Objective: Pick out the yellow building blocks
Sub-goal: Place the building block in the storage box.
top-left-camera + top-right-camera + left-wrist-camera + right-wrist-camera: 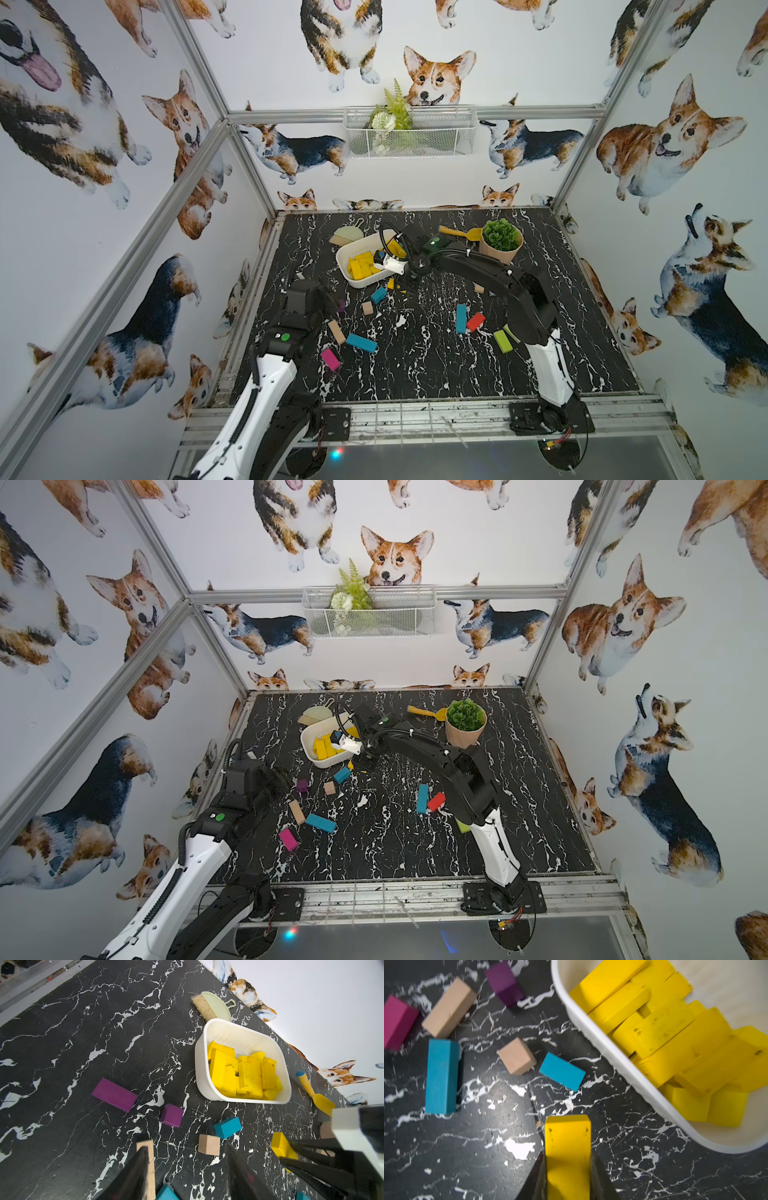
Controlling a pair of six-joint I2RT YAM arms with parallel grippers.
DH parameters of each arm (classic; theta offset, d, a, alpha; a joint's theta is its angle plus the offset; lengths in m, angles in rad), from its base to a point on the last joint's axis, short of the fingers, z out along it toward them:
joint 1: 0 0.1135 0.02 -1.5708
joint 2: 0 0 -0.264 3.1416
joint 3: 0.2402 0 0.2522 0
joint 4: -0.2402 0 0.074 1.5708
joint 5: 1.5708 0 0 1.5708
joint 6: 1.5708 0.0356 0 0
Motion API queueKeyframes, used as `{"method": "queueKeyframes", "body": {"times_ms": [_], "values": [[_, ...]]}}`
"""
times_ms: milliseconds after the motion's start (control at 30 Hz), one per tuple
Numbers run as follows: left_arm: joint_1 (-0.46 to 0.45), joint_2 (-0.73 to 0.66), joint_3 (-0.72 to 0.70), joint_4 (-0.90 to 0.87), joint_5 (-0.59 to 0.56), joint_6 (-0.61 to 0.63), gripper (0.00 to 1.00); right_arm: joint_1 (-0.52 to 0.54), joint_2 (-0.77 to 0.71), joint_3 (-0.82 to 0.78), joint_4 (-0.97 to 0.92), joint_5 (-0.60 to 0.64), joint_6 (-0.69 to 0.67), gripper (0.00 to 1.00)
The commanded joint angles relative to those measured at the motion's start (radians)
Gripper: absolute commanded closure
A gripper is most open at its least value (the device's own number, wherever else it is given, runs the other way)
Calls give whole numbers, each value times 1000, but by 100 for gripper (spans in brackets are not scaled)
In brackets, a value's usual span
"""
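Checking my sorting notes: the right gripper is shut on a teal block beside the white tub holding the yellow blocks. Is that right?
Not quite. The right wrist view shows the right gripper shut on a yellow block, not a teal one. It is beside the white tub, which holds the other yellow blocks.

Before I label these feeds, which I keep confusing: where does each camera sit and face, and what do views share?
Top views: high over the table's front edge, facing down toward the far wall; left arm and right arm show.
Left wrist: on the left arm, looking past its open left gripper toward the white tub.
Right wrist: on the right arm, looking down past the right gripper, shut on a yellow block, beside the tub.
Shared: every view shows the tub of yellow blocks.
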Motion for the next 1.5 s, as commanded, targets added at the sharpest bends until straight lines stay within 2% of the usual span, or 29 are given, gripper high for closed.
{"method": "queueKeyframes", "body": {"times_ms": [0,233,400,567,767,1000,1067,1133,1267,1400,1467], "values": [[2,-17,-2,14,-10,-29,38,30,54,43,213,17,273,93],[4,-77,-17,-16,-21,-46,39,43,237,275,260,77,501,93],[3,-94,-34,-11,-10,-61,39,42,337,410,236,83,597,93],[4,-96,-33,-11,-13,-57,39,43,403,459,234,68,644,91],[4,-80,-39,7,-13,-55,39,43,403,481,205,91,638,58],[3,8,-26,80,-77,-6,38,42,246,444,197,70,584,38],[5,46,-18,113,-127,18,38,43,149,372,213,74,560,38],[7,81,-13,160,-177,55,37,42,32,234,254,85,537,38],[14,158,7,251,-266,180,35,41,-312,-222,426,160,504,38],[19,195,19,277,-370,245,35,30,-631,-621,517,334,529,38],[24,213,-4,335,-399,271,35,-12,-778,-788,521,405,576,38]]}}
